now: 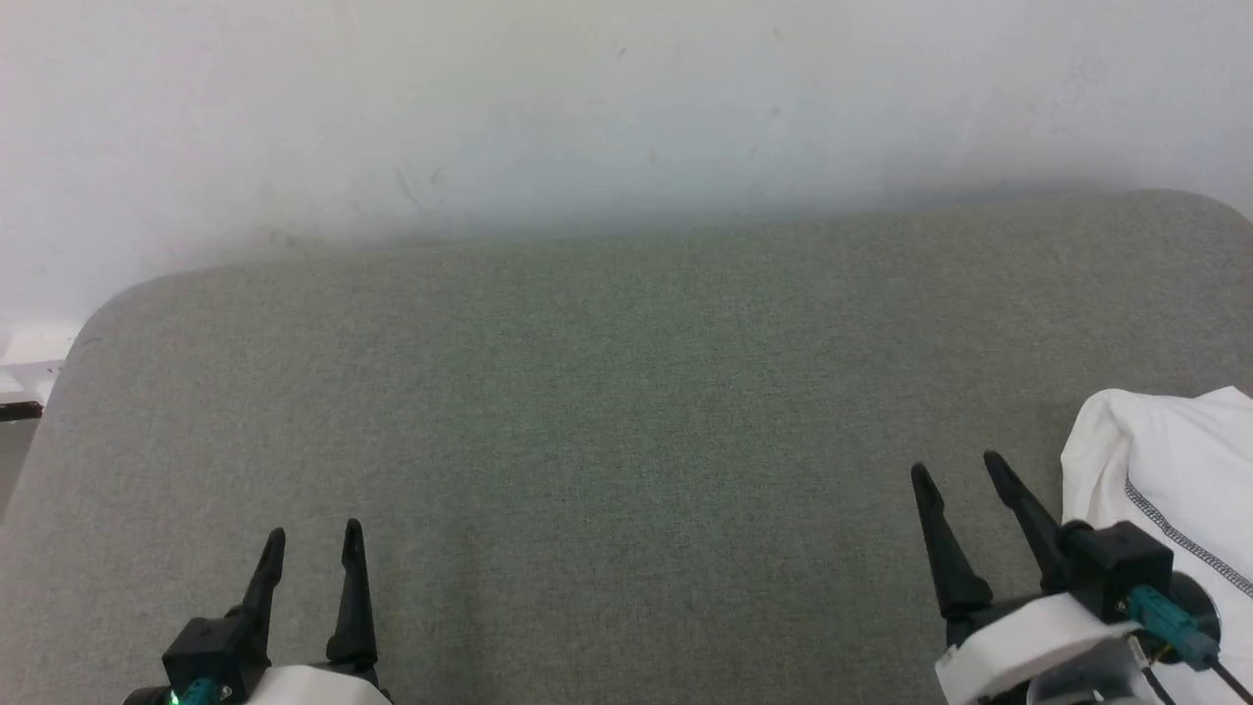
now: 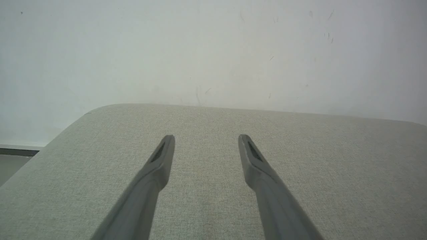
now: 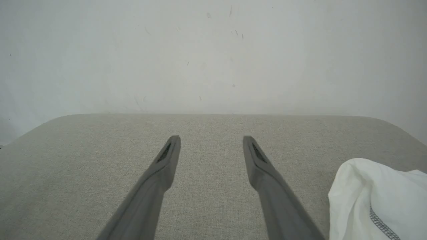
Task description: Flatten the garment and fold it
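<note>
Head view puts our two claws nearest, low in the picture. Our left claw [image 1: 314, 529] sits at the lower left with its two dark fingers spread and nothing between them. Our right claw [image 1: 954, 462] sits at the lower right, its fingers likewise spread and holding nothing. Both point away from us over the desk [image 1: 587, 392], a grey cloth-covered top with rounded far corners. Just beside the right claw, on its outer side, the white shirt [image 1: 1165, 460] lies bunched at the desk's right edge, running out of the picture. A speckled grey-black seam [image 1: 1180, 539] crosses it. Farther off we see bare desk, then a white scuffed wall [image 1: 587, 117] behind it.
</note>
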